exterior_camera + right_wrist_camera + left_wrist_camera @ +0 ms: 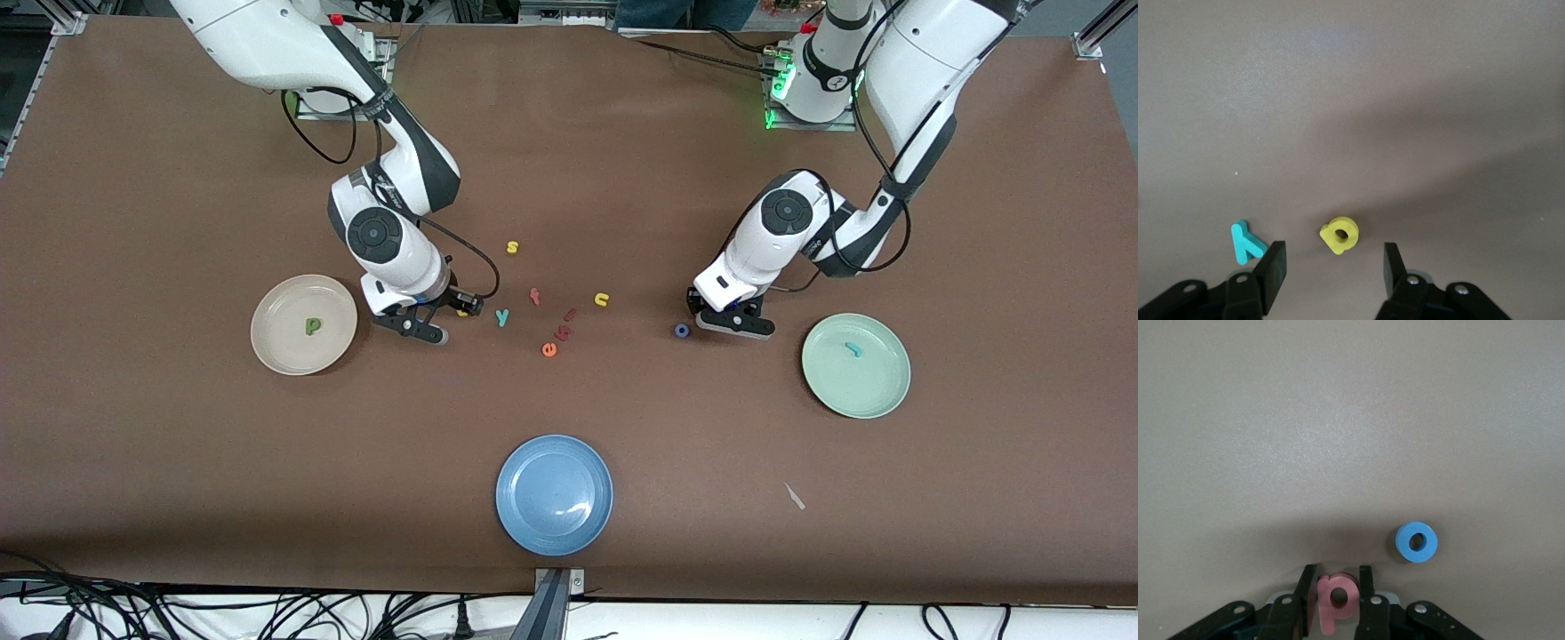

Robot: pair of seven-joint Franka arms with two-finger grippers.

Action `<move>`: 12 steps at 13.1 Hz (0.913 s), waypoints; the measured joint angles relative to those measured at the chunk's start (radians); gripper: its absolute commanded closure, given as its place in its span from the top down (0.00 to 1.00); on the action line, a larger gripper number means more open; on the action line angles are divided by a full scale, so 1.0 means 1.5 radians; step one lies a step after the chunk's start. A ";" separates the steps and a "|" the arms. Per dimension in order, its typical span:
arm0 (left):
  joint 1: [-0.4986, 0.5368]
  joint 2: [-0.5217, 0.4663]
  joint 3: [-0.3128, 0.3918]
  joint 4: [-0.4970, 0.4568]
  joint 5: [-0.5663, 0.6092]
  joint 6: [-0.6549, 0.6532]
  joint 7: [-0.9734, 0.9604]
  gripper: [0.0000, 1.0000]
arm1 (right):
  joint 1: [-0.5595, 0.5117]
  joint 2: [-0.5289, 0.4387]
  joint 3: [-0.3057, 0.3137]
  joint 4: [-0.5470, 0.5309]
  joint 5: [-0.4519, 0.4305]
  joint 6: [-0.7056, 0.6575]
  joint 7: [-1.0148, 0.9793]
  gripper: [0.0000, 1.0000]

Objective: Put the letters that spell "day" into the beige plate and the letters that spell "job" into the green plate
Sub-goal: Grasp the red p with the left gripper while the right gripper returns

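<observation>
Down at the table, the left pincer [1338,597] pinches the salmon "b" [1337,599] for the green plate [856,365], while the right pincer [1333,267] is still moving, part open, above the yellow "a" [1340,234], bound for the beige plate [304,324].

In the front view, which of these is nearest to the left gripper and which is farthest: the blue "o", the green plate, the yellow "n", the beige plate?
From the left gripper, shut on the salmon "b":
1. Blue "o", right beside it, toward the right arm's end.
2. Green plate, toward the left arm's end.
3. Yellow "n", among the loose letters mid-table.
4. Beige plate, at the right arm's end.
</observation>
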 measured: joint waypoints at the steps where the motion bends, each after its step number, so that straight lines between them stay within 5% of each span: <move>1: 0.000 0.000 0.000 0.000 0.000 0.000 -0.002 0.15 | 0.000 0.007 0.000 0.000 0.000 0.011 0.000 0.67; 6: 0.006 -0.001 0.001 0.030 -0.002 -0.025 -0.022 0.13 | 0.001 0.034 0.000 -0.002 0.000 0.046 0.000 0.67; 12: 0.038 -0.013 0.002 0.266 -0.118 -0.363 0.043 0.14 | 0.001 0.034 0.000 -0.034 0.000 0.088 0.000 0.54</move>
